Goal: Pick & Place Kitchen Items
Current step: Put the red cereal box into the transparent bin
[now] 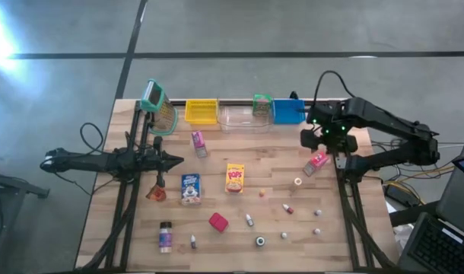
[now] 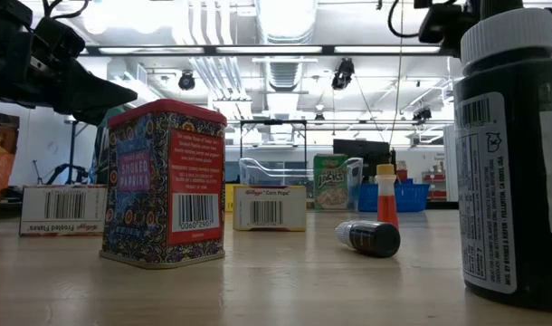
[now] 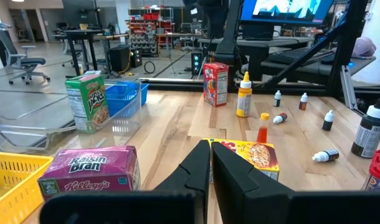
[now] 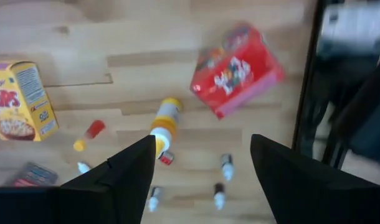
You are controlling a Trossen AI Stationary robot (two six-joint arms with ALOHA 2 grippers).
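Wooden table (image 1: 239, 160), toy groceries scattered | right gripper (image 4: 202, 165) jaws wide apart, empty, above red box (image 4: 237, 68) | left gripper (image 3: 211, 163) closed, empty, idle left.

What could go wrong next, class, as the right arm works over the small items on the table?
The right pincer hangs open above the red box and the yellow bottle, which lie close together; closing could catch the wrong one. Tiny bottles nearby could roll if nudged. The left pincer waits, shut.

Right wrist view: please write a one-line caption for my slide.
Open right gripper above the wooden table, over a red box and yellow bottle.
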